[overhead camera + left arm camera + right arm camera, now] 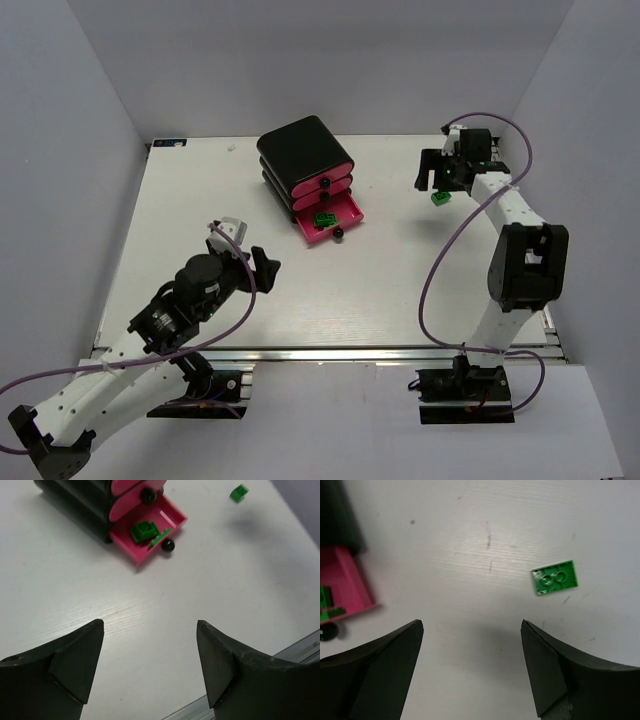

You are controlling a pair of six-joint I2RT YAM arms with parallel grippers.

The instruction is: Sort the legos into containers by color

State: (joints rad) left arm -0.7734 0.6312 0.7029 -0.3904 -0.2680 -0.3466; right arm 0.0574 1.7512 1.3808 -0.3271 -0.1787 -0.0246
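A white table (200, 200) is seen from above, with two robot arms at its near edge. At the far middle stands a black cabinet (300, 145) holding three pink drawers, one above another. The bottom drawer (348, 208) is pulled open toward the near right, and green bricks (323, 218) lie inside it. The two upper drawers (322, 180) are shut. One more green brick (440, 197) lies flat on the bare table at the far right, well apart from the cabinet. No red or yellow bricks are visible.

The right gripper (435, 180) hovers well above the table, to one side of that loose brick, fingers spread wide with nothing between them. Its wrist view shows the brick ahead and to the right of the gap, not centred. The left gripper (245, 250) hangs over the near left of the table, also spread wide and empty, facing the open drawer.

The step in hand appears to be picking up the only loose brick in view. The next move likely calls for the right gripper to shift sideways until the brick sits between its fingers. It would then lower almost to the tabletop, since the brick is thin, and close before carrying it to the open drawer.
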